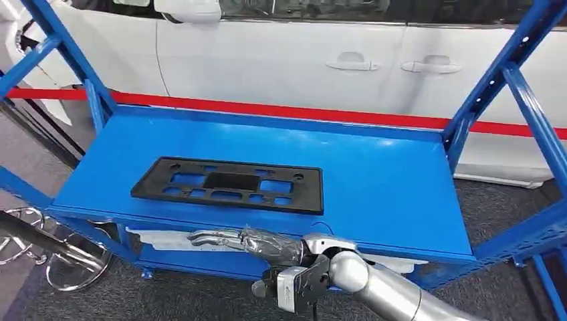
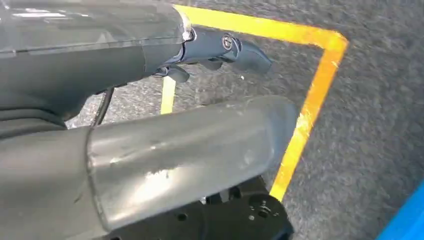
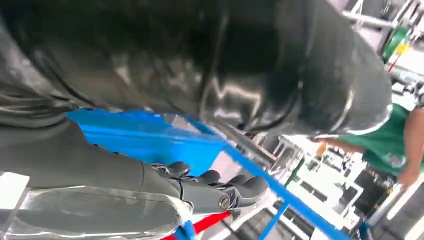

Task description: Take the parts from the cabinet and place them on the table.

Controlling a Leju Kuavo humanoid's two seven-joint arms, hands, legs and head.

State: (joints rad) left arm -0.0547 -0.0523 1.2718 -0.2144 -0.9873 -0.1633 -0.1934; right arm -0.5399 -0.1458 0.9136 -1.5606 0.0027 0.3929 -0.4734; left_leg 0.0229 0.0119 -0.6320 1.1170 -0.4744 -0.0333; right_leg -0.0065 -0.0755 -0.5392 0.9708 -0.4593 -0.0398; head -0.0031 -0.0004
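A flat black plastic part (image 1: 231, 185) with several rectangular cut-outs lies on the blue cabinet shelf (image 1: 388, 180), left of centre. My right hand (image 1: 234, 241) reaches in from the lower right and lies stretched out along the shelf's front edge, just below the part and apart from it, holding nothing. In the right wrist view its dark fingers (image 3: 225, 192) extend past the blue shelf edge. My left hand (image 2: 165, 120) hangs over grey carpet, thumb and dark fingers (image 2: 225, 50) apart, with nothing in it.
Blue uprights (image 1: 498, 73) frame the shelf on both sides. A white car (image 1: 301, 60) and a red strip (image 1: 281, 110) stand behind it. Chrome stands (image 1: 60, 257) sit at lower left. Yellow floor tape (image 2: 310, 105) marks the carpet. A person in green (image 3: 395, 140) stands nearby.
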